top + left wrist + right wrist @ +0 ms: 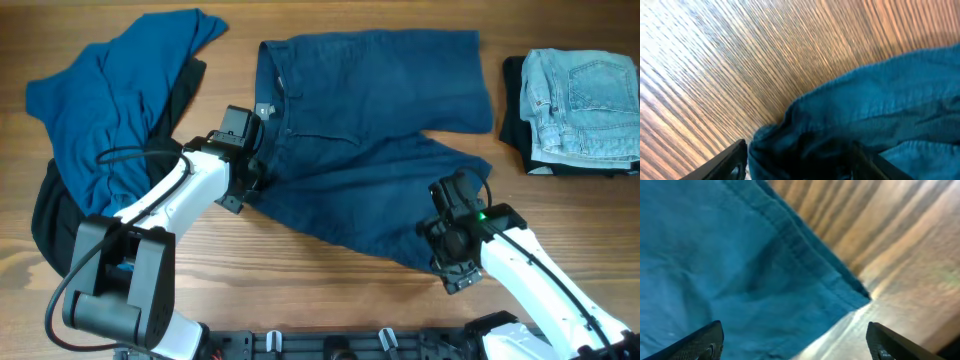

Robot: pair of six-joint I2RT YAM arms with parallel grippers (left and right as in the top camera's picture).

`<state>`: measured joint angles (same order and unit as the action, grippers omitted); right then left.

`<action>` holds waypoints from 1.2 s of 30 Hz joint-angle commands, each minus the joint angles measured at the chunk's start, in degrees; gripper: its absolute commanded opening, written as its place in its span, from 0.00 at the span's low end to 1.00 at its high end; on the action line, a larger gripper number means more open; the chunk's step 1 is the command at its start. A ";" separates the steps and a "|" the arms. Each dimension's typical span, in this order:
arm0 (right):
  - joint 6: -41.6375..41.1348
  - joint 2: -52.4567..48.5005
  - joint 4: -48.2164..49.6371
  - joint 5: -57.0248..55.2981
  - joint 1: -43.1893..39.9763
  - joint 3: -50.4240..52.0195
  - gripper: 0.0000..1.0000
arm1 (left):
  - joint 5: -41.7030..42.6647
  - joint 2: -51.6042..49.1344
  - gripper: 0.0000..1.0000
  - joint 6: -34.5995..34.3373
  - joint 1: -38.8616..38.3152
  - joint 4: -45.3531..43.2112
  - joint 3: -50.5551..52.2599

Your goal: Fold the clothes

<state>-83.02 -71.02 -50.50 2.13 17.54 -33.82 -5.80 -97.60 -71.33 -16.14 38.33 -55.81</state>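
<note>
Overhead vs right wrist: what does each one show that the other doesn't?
Only overhead: the bright blue shirt at left, the folded light-wash jeans at right, and the left gripper at the dark navy denim shorts' waistband. Only right wrist: the stitched hem corner in detail, with the right gripper open over it. Both: those shorts and the wooden table.

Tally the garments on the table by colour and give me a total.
Dark navy shorts: 1
Bright blue shirt: 1
Light-wash jeans: 1
Black garments: 2, one under the shirt, one under the jeans
Total: 5
</note>
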 commanded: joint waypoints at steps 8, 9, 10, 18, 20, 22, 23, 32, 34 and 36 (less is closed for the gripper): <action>-7.41 -8.24 2.47 1.20 0.28 0.48 0.92 | -3.67 -5.38 0.68 -5.49 -0.33 -0.66 0.48; -7.43 -8.94 2.29 1.90 0.28 0.48 0.92 | -3.69 -5.73 0.68 -5.46 -0.33 -0.66 0.48; -7.43 -9.64 2.29 2.43 0.28 0.48 0.92 | -3.69 -5.92 0.68 -5.46 -0.33 -0.66 0.48; -6.88 -15.82 2.95 2.58 0.28 0.48 0.09 | -3.69 -6.95 0.44 -5.46 -0.52 -1.07 0.48; -4.68 -17.22 4.02 2.16 0.28 0.48 0.05 | -3.65 -6.93 0.36 -5.46 -0.52 -1.07 0.48; -1.88 -18.32 5.29 2.05 0.28 0.48 0.04 | -3.23 -6.95 0.22 -5.44 -0.52 -0.90 0.48; -1.27 -18.45 5.53 2.05 0.28 0.48 0.04 | -3.04 -6.95 0.12 -5.44 -0.52 -0.61 0.48; 1.73 -17.11 1.86 1.79 -0.13 -3.37 0.04 | -1.79 -6.93 0.04 -5.40 -0.52 0.09 0.48; 2.08 -15.98 -0.55 -0.35 -0.37 -5.64 0.05 | -1.79 -6.80 0.04 -5.40 -0.46 0.04 0.46; 2.08 -14.34 -4.07 -4.35 -0.37 -8.59 0.04 | -1.79 -6.03 0.04 -5.05 -0.46 0.72 0.44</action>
<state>-82.39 -86.21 -50.74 3.53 17.52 -39.38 -8.93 -102.17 -76.20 -16.47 37.15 -56.64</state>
